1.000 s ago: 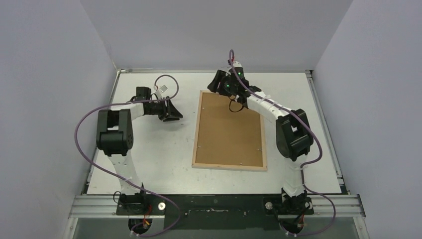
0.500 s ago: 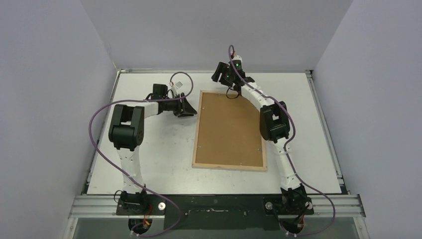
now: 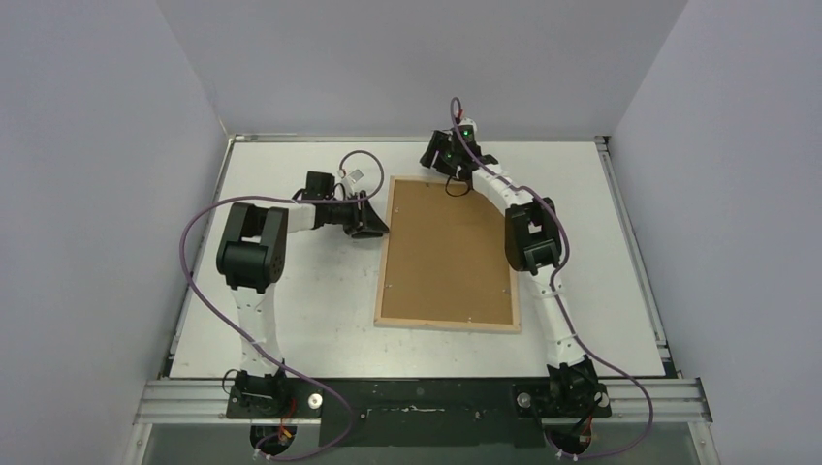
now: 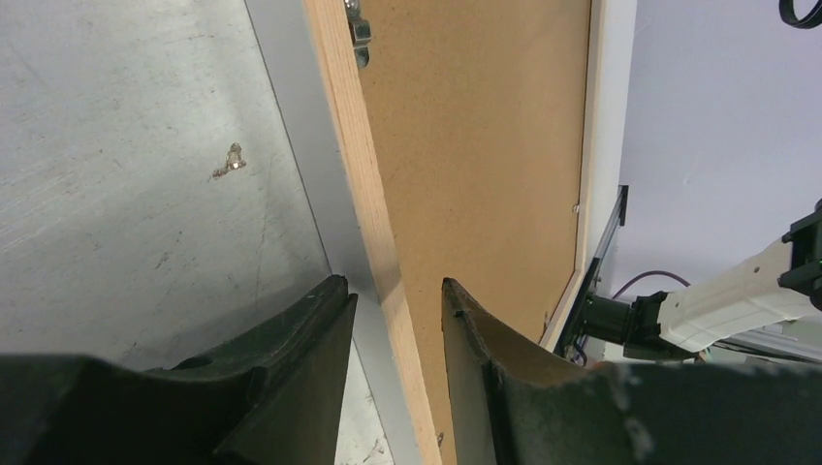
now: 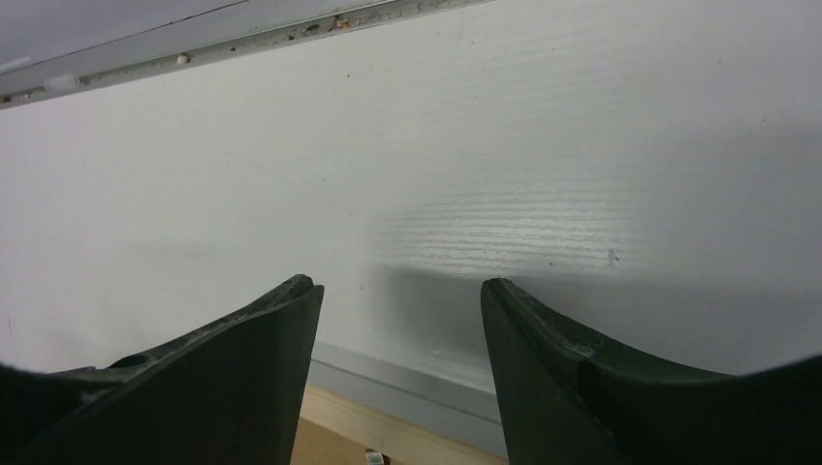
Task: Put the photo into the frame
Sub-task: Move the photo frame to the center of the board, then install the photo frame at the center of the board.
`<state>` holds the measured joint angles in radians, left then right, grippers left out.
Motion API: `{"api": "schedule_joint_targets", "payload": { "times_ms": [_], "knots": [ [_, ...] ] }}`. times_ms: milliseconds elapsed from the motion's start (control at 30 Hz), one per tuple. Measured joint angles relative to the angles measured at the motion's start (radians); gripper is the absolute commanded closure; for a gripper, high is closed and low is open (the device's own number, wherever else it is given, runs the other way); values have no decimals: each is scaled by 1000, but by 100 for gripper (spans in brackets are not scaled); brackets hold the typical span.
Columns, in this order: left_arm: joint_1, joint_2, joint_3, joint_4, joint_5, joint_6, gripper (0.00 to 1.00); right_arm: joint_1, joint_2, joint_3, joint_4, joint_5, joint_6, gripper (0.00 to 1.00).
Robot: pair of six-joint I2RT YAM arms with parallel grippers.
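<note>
The frame point(image 3: 446, 325) of pale wood lies flat at the table's middle, back side up, filled by a brown fibreboard backing panel point(image 3: 446, 252). The photo is not in view. My left gripper point(image 3: 374, 229) is at the frame's left bar near the far corner. In the left wrist view that bar point(image 4: 354, 145) runs between its fingers with a gap on each side, and the left gripper point(image 4: 393, 283) is open. My right gripper point(image 3: 456, 182) hovers over the frame's far bar point(image 5: 359, 418). The right gripper point(image 5: 399, 283) is open and holds nothing.
A small scuff mark is on the white table point(image 3: 291, 310) left of the frame. A metal tab point(image 4: 359, 29) sits on the frame's left bar. Grey walls close the table on the left, back and right.
My left gripper has moved right up to the frame's left bar. My right arm has stretched toward the frame's far edge and its jaws have widened.
</note>
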<state>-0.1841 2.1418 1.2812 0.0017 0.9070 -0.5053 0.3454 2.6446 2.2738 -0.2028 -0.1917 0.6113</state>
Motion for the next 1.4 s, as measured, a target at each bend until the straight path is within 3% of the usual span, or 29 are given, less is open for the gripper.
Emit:
{"api": "schedule_joint_targets", "payload": {
  "times_ms": [167, 500, 900, 1100, 1400],
  "knots": [
    [-5, -3, -5, -32, -19, 41, 64, 0, -32, -63, 21, -16, -1, 40],
    [-5, -66, -80, -71, -29, 83, 64, 8, -219, -360, 38, -49, -4, 44],
    [23, -134, -133, -94, -19, 102, 68, 104, -460, -695, 117, -3, 56, 34],
    [24, -136, -145, -80, -13, 98, 69, 113, -576, -707, 171, -5, 110, 33],
    [24, -136, -153, -63, -13, 91, 80, 164, -565, -813, 246, -197, 240, 34]
  ]
}}
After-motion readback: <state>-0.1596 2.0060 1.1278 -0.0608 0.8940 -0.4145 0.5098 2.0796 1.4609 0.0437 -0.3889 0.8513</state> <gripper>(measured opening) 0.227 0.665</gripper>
